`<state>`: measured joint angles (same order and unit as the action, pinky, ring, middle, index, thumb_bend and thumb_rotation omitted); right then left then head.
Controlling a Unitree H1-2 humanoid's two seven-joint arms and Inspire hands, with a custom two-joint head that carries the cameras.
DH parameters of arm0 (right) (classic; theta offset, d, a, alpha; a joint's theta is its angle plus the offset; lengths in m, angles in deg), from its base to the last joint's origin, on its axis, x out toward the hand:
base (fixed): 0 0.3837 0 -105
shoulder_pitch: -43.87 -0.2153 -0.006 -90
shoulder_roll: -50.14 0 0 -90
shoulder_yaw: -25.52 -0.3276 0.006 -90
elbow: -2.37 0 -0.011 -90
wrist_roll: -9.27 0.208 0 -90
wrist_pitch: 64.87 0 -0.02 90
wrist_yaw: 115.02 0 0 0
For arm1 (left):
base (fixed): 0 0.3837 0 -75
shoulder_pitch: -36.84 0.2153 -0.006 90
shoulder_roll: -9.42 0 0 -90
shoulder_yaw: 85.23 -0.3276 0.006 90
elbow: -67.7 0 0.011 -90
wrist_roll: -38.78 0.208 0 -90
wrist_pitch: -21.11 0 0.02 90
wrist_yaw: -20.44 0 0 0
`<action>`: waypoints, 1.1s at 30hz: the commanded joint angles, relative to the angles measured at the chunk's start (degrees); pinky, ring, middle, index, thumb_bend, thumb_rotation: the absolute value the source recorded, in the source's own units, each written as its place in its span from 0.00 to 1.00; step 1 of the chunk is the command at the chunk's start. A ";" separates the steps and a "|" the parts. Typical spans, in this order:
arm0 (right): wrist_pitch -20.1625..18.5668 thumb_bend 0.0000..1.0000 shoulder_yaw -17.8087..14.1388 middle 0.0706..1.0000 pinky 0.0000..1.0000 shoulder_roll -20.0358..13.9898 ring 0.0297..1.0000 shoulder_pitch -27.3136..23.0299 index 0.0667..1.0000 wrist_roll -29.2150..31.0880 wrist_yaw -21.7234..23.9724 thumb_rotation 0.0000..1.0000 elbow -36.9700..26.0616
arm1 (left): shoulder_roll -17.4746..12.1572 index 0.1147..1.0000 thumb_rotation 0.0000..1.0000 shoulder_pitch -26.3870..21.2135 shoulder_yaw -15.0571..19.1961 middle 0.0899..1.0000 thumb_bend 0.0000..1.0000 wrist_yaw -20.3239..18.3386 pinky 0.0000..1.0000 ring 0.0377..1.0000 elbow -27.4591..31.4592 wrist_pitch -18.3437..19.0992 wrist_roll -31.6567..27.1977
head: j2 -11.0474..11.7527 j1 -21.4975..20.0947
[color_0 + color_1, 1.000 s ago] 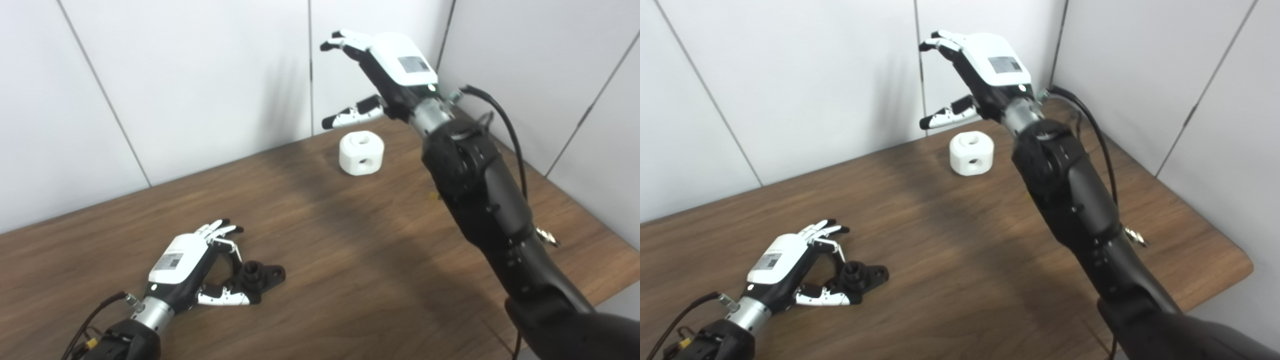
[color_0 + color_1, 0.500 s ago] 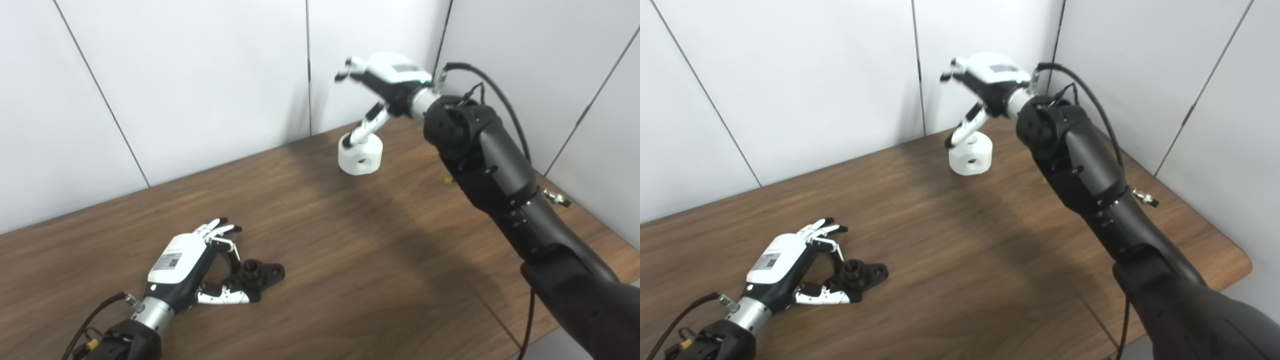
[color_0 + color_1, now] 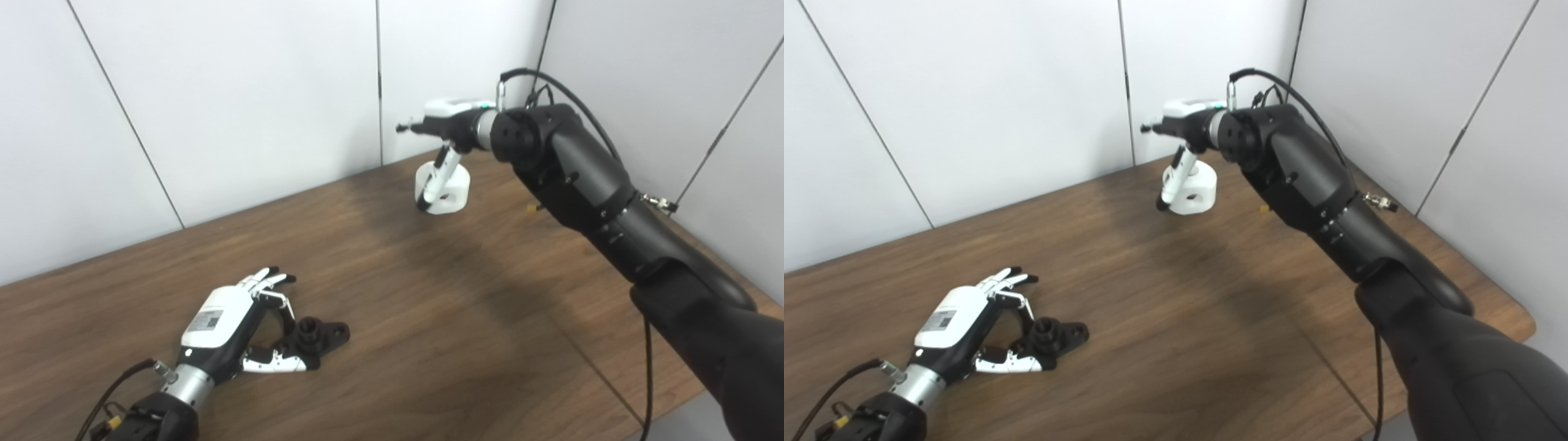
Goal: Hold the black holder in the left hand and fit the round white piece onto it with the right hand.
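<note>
The round white piece (image 3: 443, 187) is seen at the far end of the desk (image 3: 429, 318), near the back wall, with one round hole facing up and another facing the camera side. The right hand (image 3: 450, 125) is poised directly above it, palm down, fingers (image 3: 409, 127) spread and reaching toward the wall, while the thumb hangs down across the near-left face of the piece; whether the thumb touches it cannot be told. Nothing is gripped by this hand yet. The piece therefore lies just below and slightly behind the thumb, so a closing of the hand around it is judged to be the next need.

The black holder (image 3: 318, 335) lies flat on the near-left part of the desk, its long axis running left to right, its flanged end pointing right and its round socket facing up. The left hand (image 3: 236, 321) is loosely cupped around its left end, fingers apart, without a visible firm grasp.
</note>
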<state>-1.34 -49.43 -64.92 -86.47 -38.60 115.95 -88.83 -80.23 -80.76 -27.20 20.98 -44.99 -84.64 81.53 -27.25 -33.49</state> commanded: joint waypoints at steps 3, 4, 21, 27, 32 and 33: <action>0.07 1.00 -0.13 1.00 0.90 -1.81 1.00 -4.06 0.97 -0.98 -1.41 0.34 0.89 | -2.53 0.42 0.06 2.96 -1.47 0.86 0.52 -4.03 0.93 0.95 -3.67 7.62 5.37 | -0.07 0.58; 0.07 1.00 -0.08 1.00 0.91 -1.79 1.00 -4.08 0.97 -0.94 -1.59 0.33 1.16 | -2.55 0.42 0.06 2.98 -1.47 0.85 0.52 -3.86 0.93 0.94 -3.71 7.54 5.38 | -0.07 0.58; 0.25 1.00 -1.05 1.00 0.81 -2.67 1.00 -3.48 0.98 -1.16 -5.30 0.32 4.55 | -3.31 0.42 0.06 2.98 -1.84 0.87 0.52 -4.31 0.93 0.96 -3.58 7.72 5.11 | 0.03 1.12; 3.41 1.00 -0.79 1.00 0.94 -3.49 1.00 -2.50 0.96 -1.36 -11.09 0.31 6.84 | -3.10 0.42 0.06 3.18 -1.73 0.86 0.52 -3.81 0.94 0.95 -3.75 7.59 4.92 | 0.16 1.21; 4.28 0.97 -0.74 1.00 0.99 -3.16 1.00 -1.96 0.93 -1.29 -14.90 0.30 8.63 | -3.00 0.42 0.06 3.06 -2.07 0.86 0.52 -3.66 0.93 0.95 -3.76 7.48 5.39 | -0.05 1.51; 4.53 0.96 -0.73 1.00 0.99 -2.98 1.00 -1.97 0.93 -1.08 -15.49 0.30 9.24 | -2.97 0.42 0.06 3.05 -2.10 0.86 0.52 -3.78 0.92 0.95 -3.67 7.47 5.34 | -0.05 1.51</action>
<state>2.21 -49.36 -66.55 -86.35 -39.34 103.10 -79.14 -80.32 -80.36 -27.54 20.99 -44.16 -83.19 81.54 -27.25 -31.90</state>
